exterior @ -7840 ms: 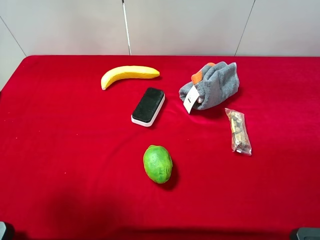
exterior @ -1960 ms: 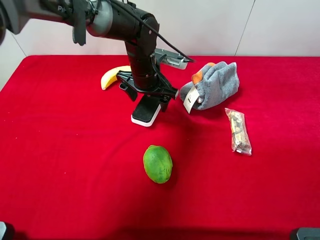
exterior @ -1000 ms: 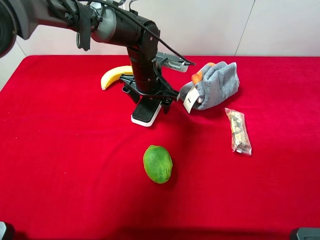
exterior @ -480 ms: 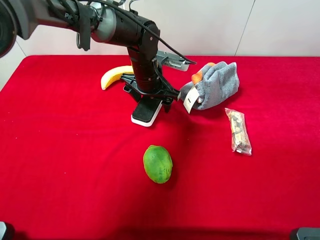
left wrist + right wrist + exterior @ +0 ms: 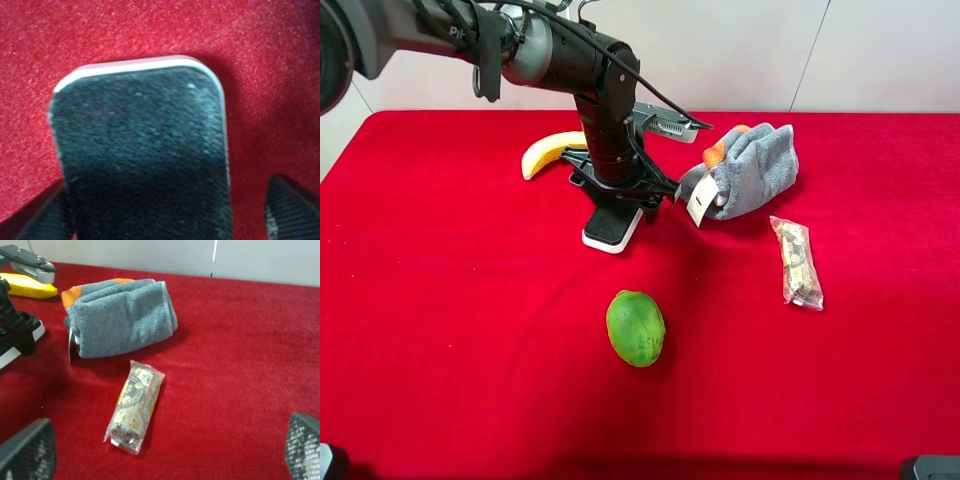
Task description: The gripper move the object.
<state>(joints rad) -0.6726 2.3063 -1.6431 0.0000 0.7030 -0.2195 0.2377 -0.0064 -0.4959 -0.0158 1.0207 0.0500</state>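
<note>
While a banana [image 5: 544,153] lies at the left of the group on the red worktop [image 5: 440,300], the left end effector [image 5: 617,197] points straight down over the object [image 5: 608,231], a flat board eraser with a black felt top and white base, resting just beside the fruit. The wrist view suggests why it is posed this way: its fingers [image 5: 287,207] straddle the eraser's [image 5: 142,150] long sides, one close against an edge, the other with a strip of red showing between. They are spread and grip nothing, seemingly lined up to close across the narrow width. Nearer the camera, a green fruit [image 5: 635,327] sits well apart. To the right, a grey cloth bundle [image 5: 748,170] is folded so that an orange part of it peeks out at its top. Beside it lies the only real container here, a sealed clear packet [image 5: 797,262] – brownish contents, too small to identify. The right end effector [image 5: 165,447] waits wide open and empty at the near edge, facing bundle and packet.
</note>
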